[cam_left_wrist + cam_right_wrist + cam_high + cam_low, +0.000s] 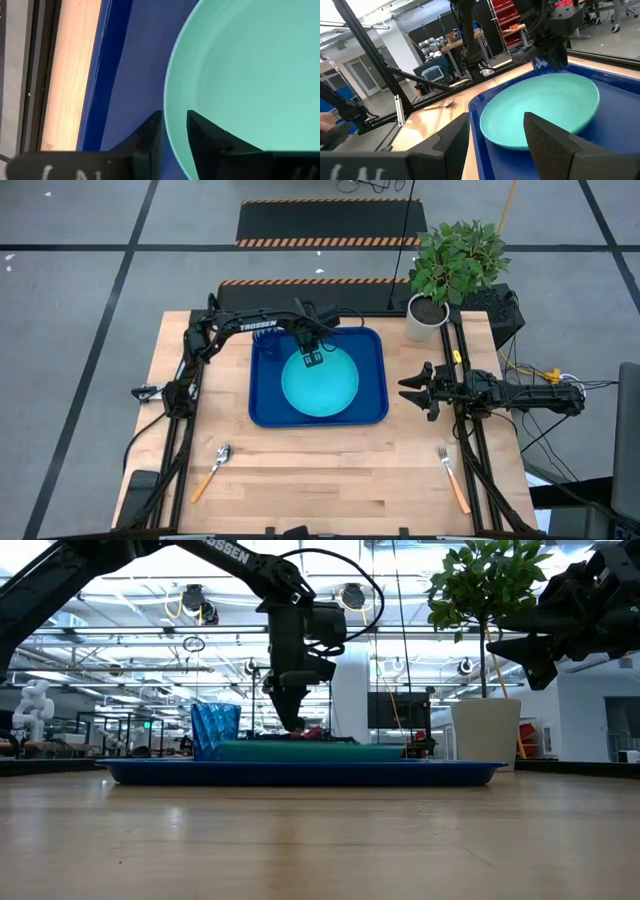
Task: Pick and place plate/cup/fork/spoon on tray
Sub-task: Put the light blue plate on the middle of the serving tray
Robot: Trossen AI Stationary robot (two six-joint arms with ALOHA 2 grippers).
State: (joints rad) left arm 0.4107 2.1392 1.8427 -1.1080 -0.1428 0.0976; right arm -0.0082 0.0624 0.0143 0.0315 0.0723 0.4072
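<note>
The light cyan plate [320, 380] lies flat in the dark blue tray [372, 415] at the table's middle. The dark blue cup [264, 337] stands in the tray's far left corner. My left gripper [312, 358] points down at the plate's far rim and is part open. My right gripper [412, 390] is open and empty, above the table to the right of the tray. The spoon [212, 470] lies on the table at the near left. The fork [452, 478] lies at the near right. My left gripper has its two fingers apart over the plate's far rim [172, 117], one finger [150, 137] outside the rim over the tray floor and one [207, 137] inside the plate. The fingers come from above, pointing down. The plate rests flat on the tray [135, 60].
A white plant pot [427, 317] with a green plant stands at the table's far right corner. Bare wood lies between the tray and the table's near edge, with the spoon and the fork at its two sides. Arm frames run along both side edges.
</note>
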